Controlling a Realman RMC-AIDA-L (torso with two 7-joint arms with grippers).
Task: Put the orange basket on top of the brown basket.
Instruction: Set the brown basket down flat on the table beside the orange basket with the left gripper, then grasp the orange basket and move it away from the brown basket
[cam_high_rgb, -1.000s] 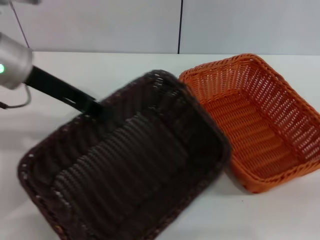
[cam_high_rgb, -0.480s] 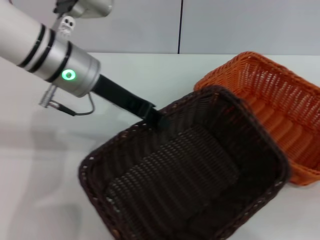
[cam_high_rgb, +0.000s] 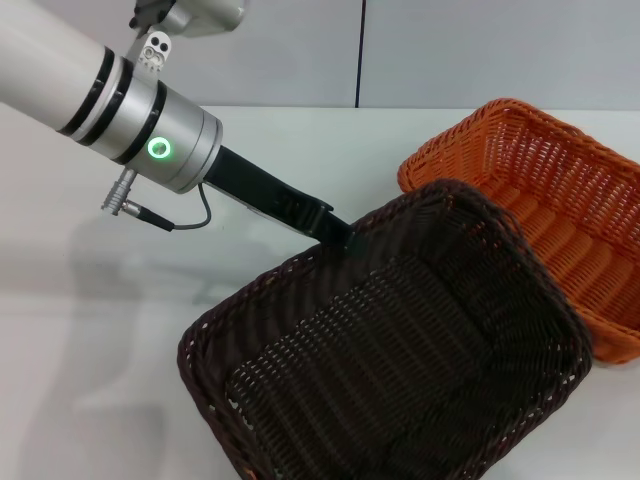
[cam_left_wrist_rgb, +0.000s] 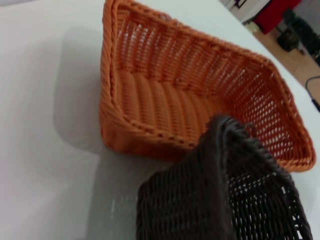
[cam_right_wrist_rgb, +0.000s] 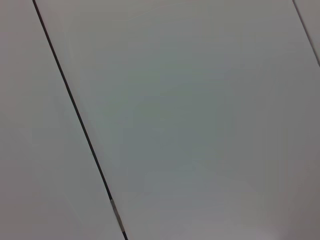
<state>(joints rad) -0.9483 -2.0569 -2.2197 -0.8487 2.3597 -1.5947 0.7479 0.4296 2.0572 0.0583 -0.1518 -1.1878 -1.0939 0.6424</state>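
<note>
The left hand (cam_high_rgb: 338, 234), closed on the brown basket's (cam_high_rgb: 400, 350) rim, has carried it rightward until it is beside the orange basket (cam_high_rgb: 560, 200). They are not stacked.

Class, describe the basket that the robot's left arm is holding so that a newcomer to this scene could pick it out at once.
Start at the white table and follow the left arm down to its claw, clamped on a basket's far rim. That is the brown basket, lifted and tilted, beside the near-left edge of the orange basket. It is dark chocolate brown; its neighbour is bright orange and has no arm on it.
</note>
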